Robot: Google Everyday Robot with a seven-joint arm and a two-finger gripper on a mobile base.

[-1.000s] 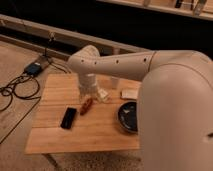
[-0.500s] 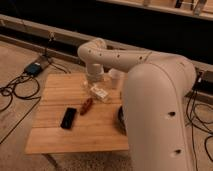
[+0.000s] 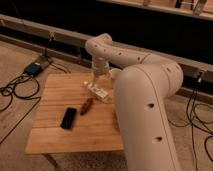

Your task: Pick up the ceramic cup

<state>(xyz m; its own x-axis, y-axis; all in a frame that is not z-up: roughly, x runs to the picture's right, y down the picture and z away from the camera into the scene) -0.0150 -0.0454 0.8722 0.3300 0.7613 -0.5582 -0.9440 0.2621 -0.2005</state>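
The wooden table (image 3: 55, 135) stands in the middle of the camera view. My arm (image 3: 145, 100) reaches over its right side to the far edge. The gripper (image 3: 98, 81) hangs at the far edge of the table, just above a white flat packet (image 3: 98, 91). A pale shape that looks like the ceramic cup (image 3: 115, 75) shows right of the gripper, mostly hidden by my arm. The gripper is beside it; whether they touch I cannot tell.
A black flat device (image 3: 69, 118) and a small reddish-brown item (image 3: 86, 105) lie mid-table. Cables and a blue box (image 3: 34, 68) lie on the floor at left. A rail and dark wall run behind the table.
My arm covers more of the table's right side, hiding the dark bowl. The gripper stays near the far edge by the white packet.
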